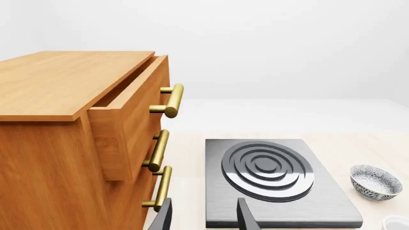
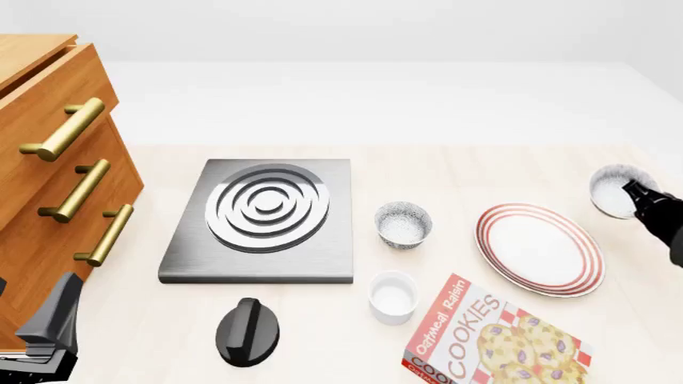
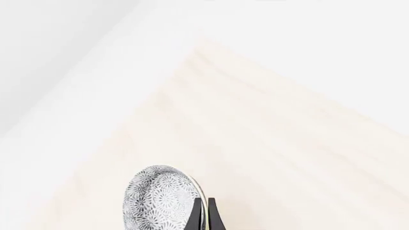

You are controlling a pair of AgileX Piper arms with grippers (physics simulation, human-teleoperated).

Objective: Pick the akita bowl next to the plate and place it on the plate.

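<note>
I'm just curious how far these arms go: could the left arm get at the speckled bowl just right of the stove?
Probably, if its reach allows. The left tool is open, and only the flat stove lies between it and the speckled bowl; nothing tall blocks the way.

You've got two speckled bowls: one akita bowl (image 2: 616, 190) at the right gripper (image 2: 638, 194), a second bowl (image 2: 404, 224) left of the plate (image 2: 539, 249). One plate, one white cup (image 2: 393, 297), one cookie box (image 2: 491, 342), one hotplate (image 2: 265, 218), one black knob (image 2: 248, 331), one drawer cabinet (image 2: 48, 172) with three brass handles (image 2: 75, 190).
</note>
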